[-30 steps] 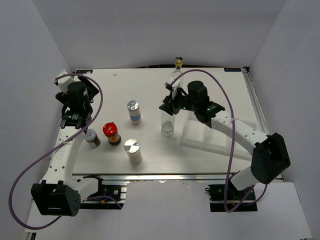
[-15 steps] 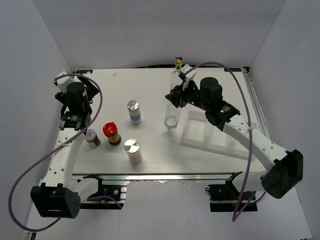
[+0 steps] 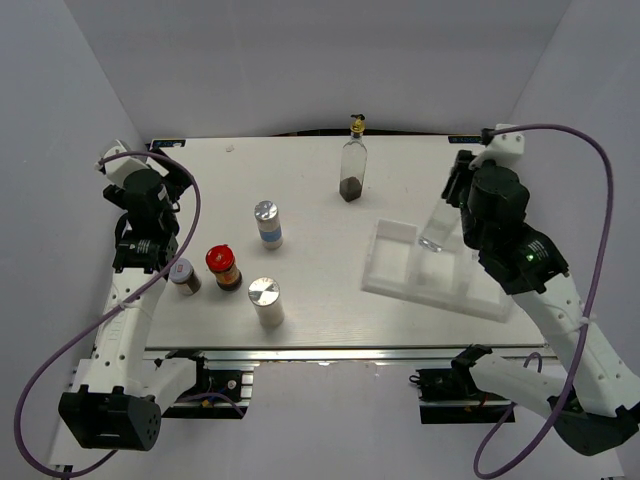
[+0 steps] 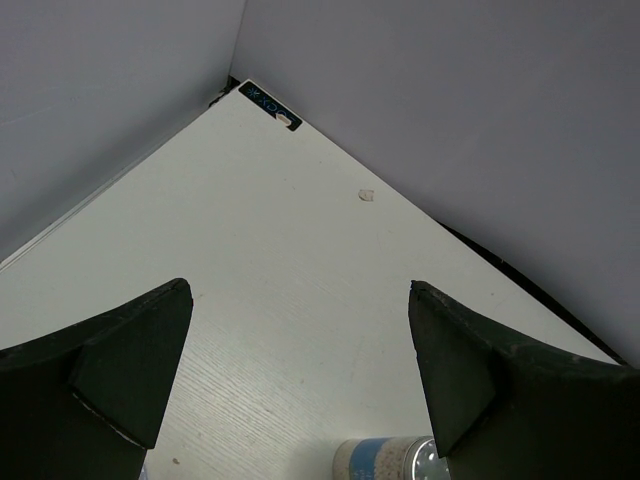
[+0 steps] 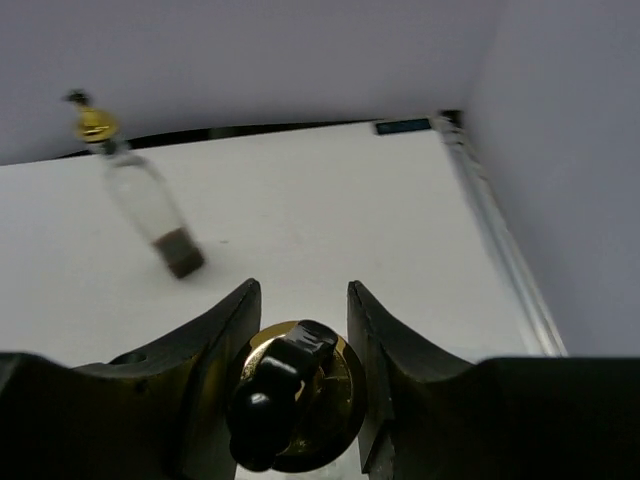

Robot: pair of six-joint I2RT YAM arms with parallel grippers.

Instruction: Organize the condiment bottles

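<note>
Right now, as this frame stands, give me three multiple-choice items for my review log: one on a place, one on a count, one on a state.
1. The clear bottle in the right jaws is:
A. over the white tray
B. standing at the table's far edge
C. lying flat on the table

2. How many white shakers with silver lids stand on the table?
A. one
B. two
C. four

3. The left jaws are:
A. shut on a shaker
B. shut on nothing
C. open and empty

Answers:
1 A: the top view shows the bottle held tilted above the tray's compartments.
2 B: one shaker stands near the middle and another nearer the front edge.
3 C: the left wrist view shows a wide gap with nothing held between the jaws.
</note>
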